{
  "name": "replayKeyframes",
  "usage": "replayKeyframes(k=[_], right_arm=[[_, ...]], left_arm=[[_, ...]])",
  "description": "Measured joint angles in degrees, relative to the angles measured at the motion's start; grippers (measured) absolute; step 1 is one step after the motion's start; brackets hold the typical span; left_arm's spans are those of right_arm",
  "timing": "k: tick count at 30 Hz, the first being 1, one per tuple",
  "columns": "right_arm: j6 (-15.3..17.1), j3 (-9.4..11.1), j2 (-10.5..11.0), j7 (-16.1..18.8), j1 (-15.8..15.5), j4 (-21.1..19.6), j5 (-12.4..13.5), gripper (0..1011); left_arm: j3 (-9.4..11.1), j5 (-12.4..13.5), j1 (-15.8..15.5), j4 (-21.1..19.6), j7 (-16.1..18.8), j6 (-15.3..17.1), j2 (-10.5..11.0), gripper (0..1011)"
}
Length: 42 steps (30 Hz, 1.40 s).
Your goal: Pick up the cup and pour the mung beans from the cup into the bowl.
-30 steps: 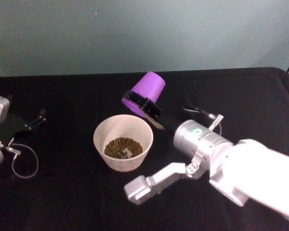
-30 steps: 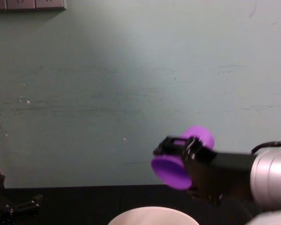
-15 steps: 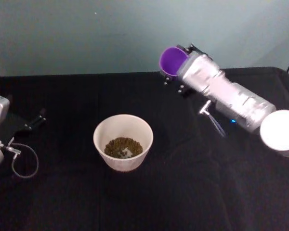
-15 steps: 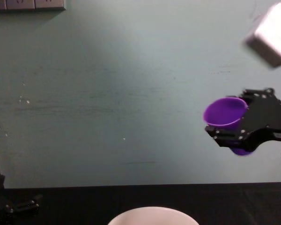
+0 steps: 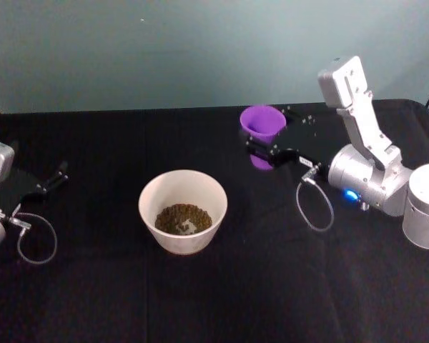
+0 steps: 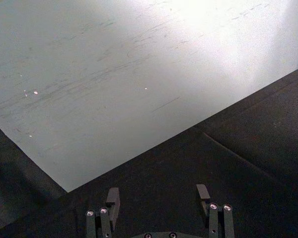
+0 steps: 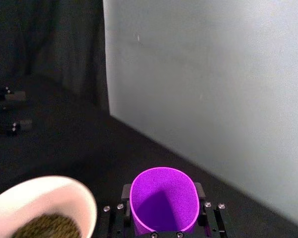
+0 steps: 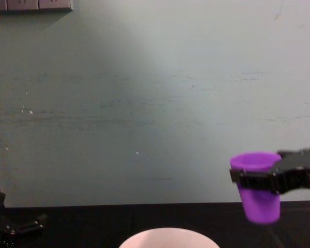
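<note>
Your right gripper (image 5: pixel 266 151) has its jaws clamped on the cup (image 5: pixel 262 123), upright, mouth up, right of and behind the bowl (image 5: pixel 183 209); chest view puts the cup off the table (image 5: pixel 222 300). The wrist view looks into a cup showing only purple; the head view shows mung beans (image 5: pixel 182 218) in the bowl. Left gripper (image 6: pixel 159 198) sits far left, jaws apart, holding nothing.
</note>
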Motion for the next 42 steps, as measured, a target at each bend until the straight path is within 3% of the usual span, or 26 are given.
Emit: replayKeyframes(k=[6, 21, 24, 25, 28, 42], right_arm=[[6.54, 0.65, 0.03, 1.56, 0.37, 0.66, 4.52, 722], [5.87, 0.50, 0.17, 1.58, 0.29, 0.39, 4.16, 722], [1.74, 0.03, 1.25, 2.49, 0.00, -1.20, 4.01, 722], [1.74, 0.03, 1.25, 2.49, 0.00, -1.20, 4.01, 722], [-2.67, -0.05, 1.02, 4.02, 0.08, 1.31, 5.64, 722], [-14.71, -1.56, 1.11, 7.65, 0.02, 10.05, 8.63, 723]], left_arm=[[0.00, 0.00, 0.00, 0.00, 0.00, 0.00, 0.00, 1000], [0.00, 0.00, 0.00, 0.00, 0.00, 0.00, 0.00, 1000], [0.00, 0.00, 0.00, 0.00, 0.00, 0.00, 0.00, 1000], [0.00, 0.00, 0.00, 0.00, 0.00, 0.00, 0.00, 1000], [0.00, 0.00, 0.00, 0.00, 0.00, 0.00, 0.00, 1000], [0.00, 0.00, 0.00, 0.00, 0.00, 0.00, 0.00, 1000]])
